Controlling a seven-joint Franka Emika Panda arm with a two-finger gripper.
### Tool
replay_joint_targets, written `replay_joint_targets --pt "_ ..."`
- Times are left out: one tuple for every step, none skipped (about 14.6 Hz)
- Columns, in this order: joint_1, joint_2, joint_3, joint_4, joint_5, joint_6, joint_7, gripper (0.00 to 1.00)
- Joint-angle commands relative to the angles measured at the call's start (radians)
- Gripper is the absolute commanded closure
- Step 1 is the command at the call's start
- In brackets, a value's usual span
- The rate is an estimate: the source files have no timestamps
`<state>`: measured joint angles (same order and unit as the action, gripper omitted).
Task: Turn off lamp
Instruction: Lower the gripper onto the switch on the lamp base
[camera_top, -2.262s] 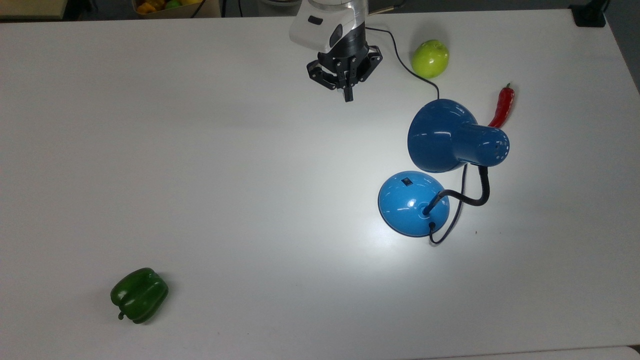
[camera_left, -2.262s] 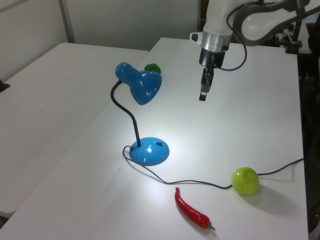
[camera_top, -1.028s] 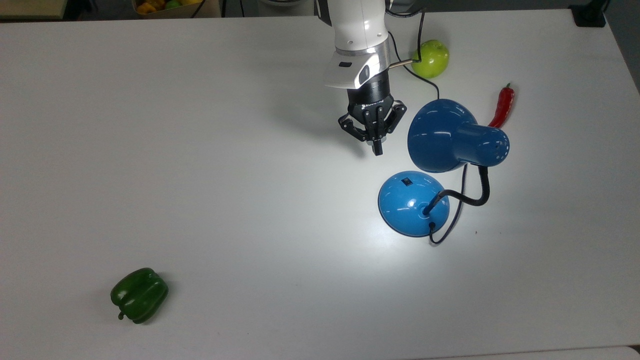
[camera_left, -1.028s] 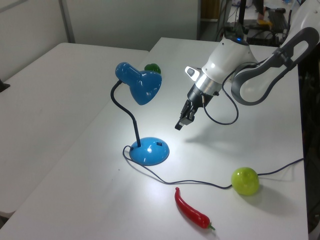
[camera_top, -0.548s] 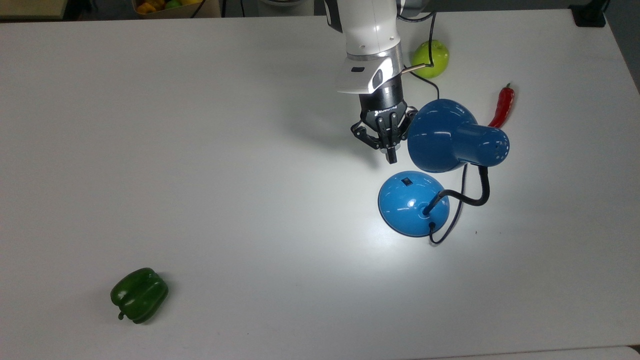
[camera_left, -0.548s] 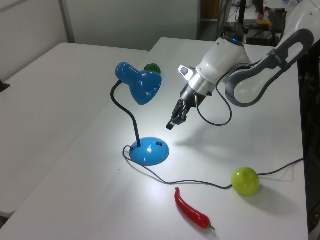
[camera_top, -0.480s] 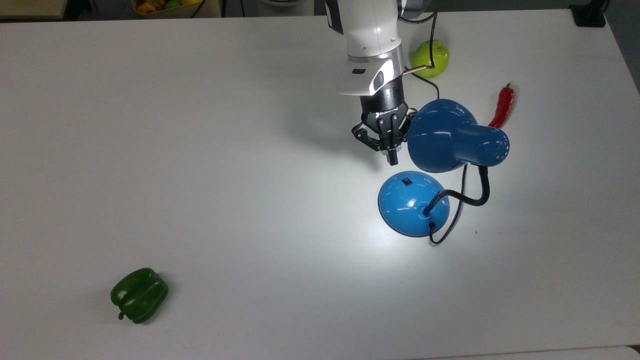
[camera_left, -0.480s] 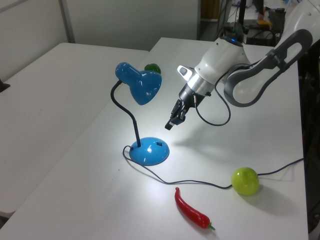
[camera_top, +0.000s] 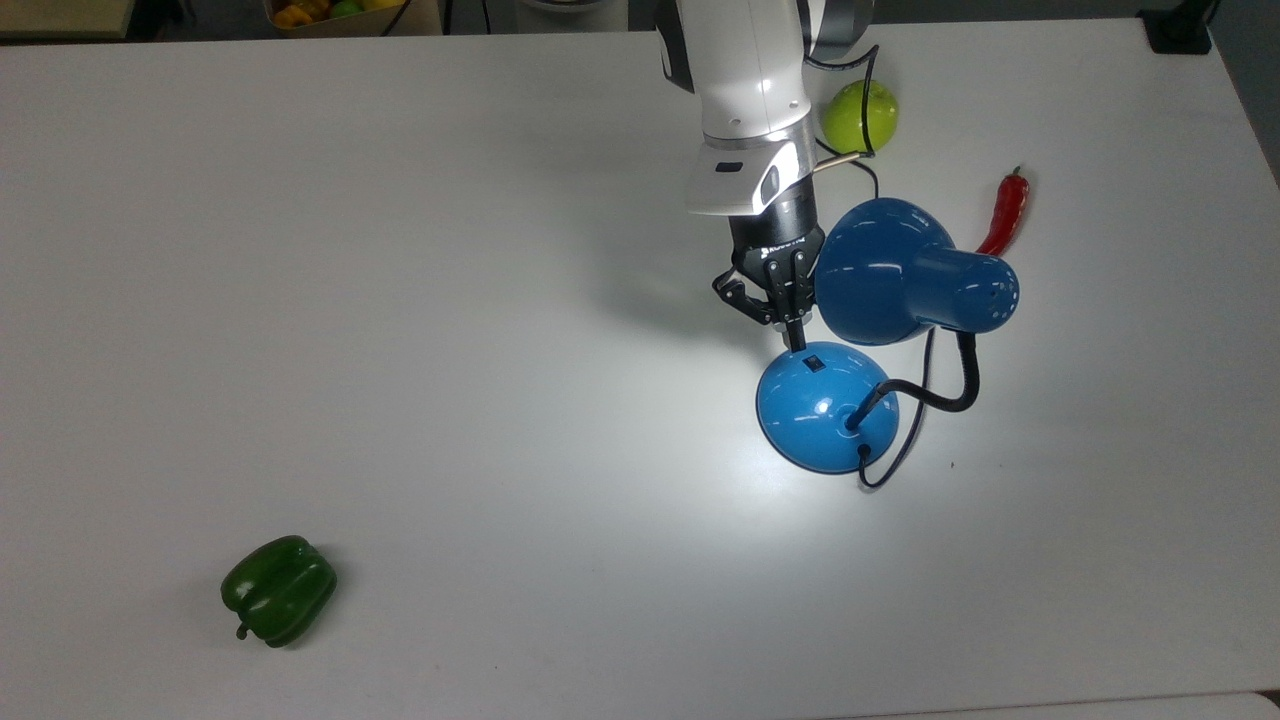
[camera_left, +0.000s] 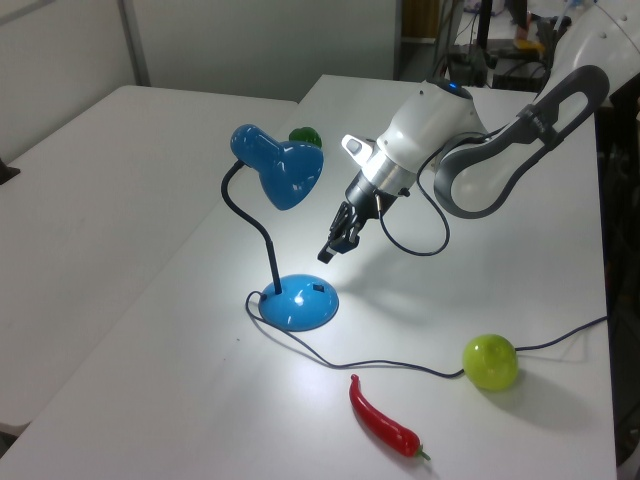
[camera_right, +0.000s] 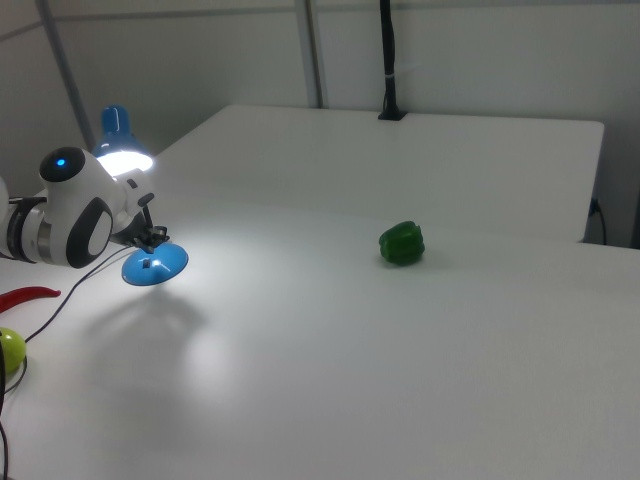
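Note:
The blue lamp is lit and throws a bright patch on the white table. Its bell shade (camera_top: 880, 270) hangs over the round domed base (camera_top: 825, 408), joined by a black gooseneck (camera_top: 950, 385). A small black switch (camera_top: 815, 363) sits on the dome's far side. My gripper (camera_top: 797, 345) is shut with nothing in it, pointing down just above the base's edge, a short way from the switch, beside the shade. In the left view the gripper (camera_left: 325, 256) hovers above and to the right of the base (camera_left: 297, 302). In the right view the base (camera_right: 155, 264) lies beside the arm.
A green apple (camera_top: 860, 115) and a red chili (camera_top: 1005, 210) lie behind the lamp, with the lamp's black cord (camera_top: 850, 165) running past them. A green bell pepper (camera_top: 278, 590) sits far off at the top view's lower left. A box of fruit (camera_top: 340, 10) stands beyond the table's edge.
The arm has come forward and down from the table's far side toward the lamp; in the last half second the shut fingertips moved from beside the shade to just over the base's edge.

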<state>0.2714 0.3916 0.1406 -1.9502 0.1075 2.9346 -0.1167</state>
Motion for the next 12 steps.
replay_joint_targets --pt "0.025 0.029 -0.002 0.025 -0.011 0.018 -0.024 1.00" --pt "0.025 0.036 -0.002 0.025 -0.017 0.020 -0.024 1.00" --pt "0.026 0.042 -0.002 0.027 -0.017 0.020 -0.024 1.00" --pt "0.026 0.046 -0.002 0.031 -0.019 0.020 -0.024 1.00" --pt "0.026 0.049 -0.002 0.031 -0.019 0.020 -0.024 1.00" --pt "0.029 0.052 -0.002 0.031 -0.019 0.020 -0.024 1.00" --pt "0.032 0.058 -0.002 0.033 -0.020 0.020 -0.024 1.00" --pt "0.032 0.064 -0.002 0.039 -0.020 0.020 -0.024 1.00" --pt "0.032 0.069 -0.002 0.043 -0.020 0.020 -0.024 1.00" --pt "0.034 0.072 -0.002 0.043 -0.020 0.020 -0.024 1.00" --pt "0.034 0.073 -0.002 0.043 -0.020 0.020 -0.024 1.00" --pt "0.034 0.073 -0.002 0.045 -0.020 0.020 -0.024 1.00"
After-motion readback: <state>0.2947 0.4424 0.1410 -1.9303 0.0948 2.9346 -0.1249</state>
